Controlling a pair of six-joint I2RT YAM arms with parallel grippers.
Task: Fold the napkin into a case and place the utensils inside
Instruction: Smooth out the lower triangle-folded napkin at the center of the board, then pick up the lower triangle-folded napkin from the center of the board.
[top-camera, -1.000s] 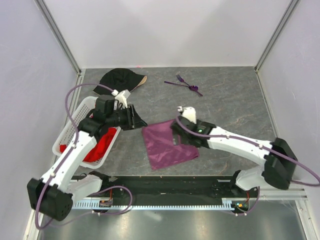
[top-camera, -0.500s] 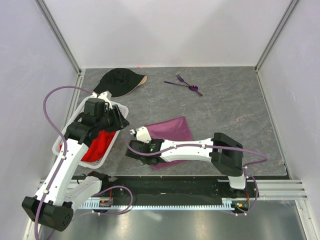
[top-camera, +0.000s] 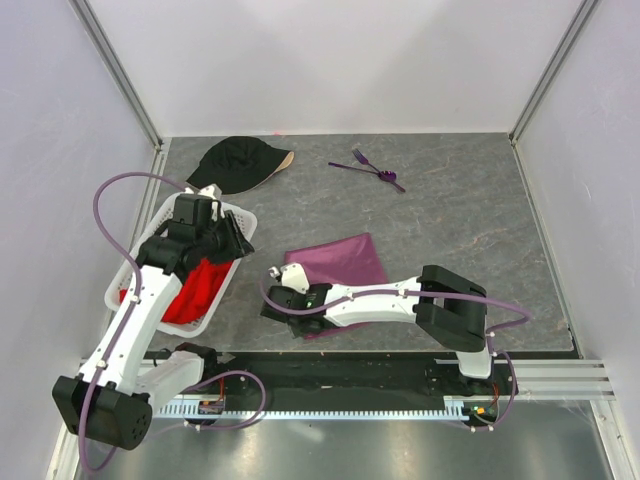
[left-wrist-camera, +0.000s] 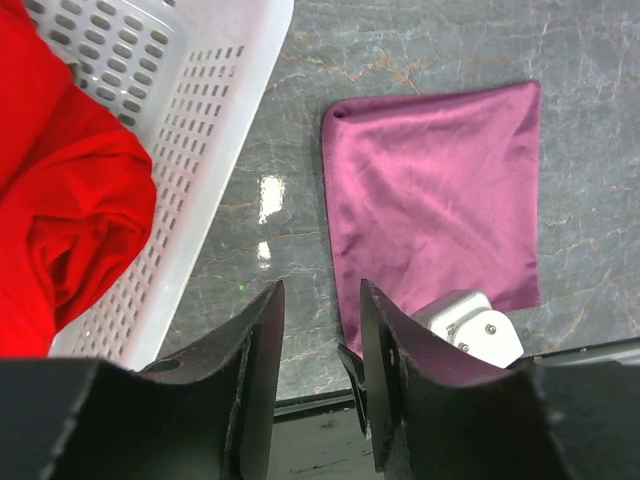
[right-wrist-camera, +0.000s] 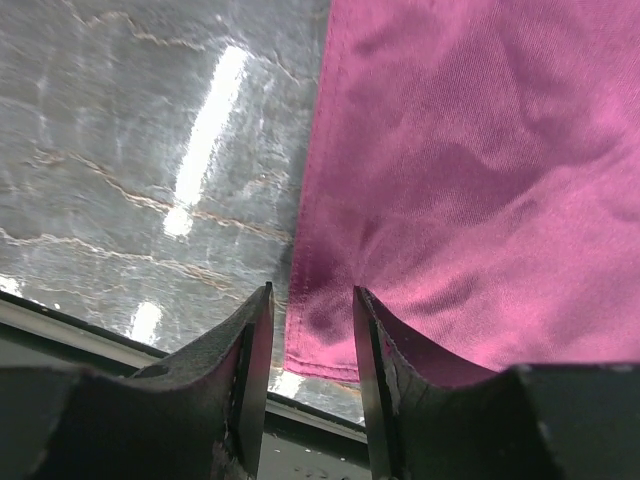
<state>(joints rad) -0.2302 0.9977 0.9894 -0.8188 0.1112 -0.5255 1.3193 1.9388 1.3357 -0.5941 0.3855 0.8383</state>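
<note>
Grey marbled tabletop is carrying the plum napkin (top-camera: 335, 265), lying flat near centre. Right gripper (top-camera: 272, 300) is straddling its near-left corner, jaws half-parted, pinching nothing yet, presumably readying a fold. Left gripper (top-camera: 240, 235) is hovering slack and empty beside the white lattice basket (top-camera: 150, 250), keeping clear. Utensils (top-camera: 370, 168) are lying far back.

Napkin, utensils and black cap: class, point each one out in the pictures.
napkin (left-wrist-camera: 430, 190): left wrist view, centre of the cloth.
utensils (top-camera: 375, 170): top external view, where the pieces cross.
black cap (top-camera: 232, 162): top external view, its crown.

A red cloth (left-wrist-camera: 70, 200) fills the white basket (left-wrist-camera: 200, 120); a black cap (top-camera: 235, 160) lies beyond, brim seemingly upturned.
</note>
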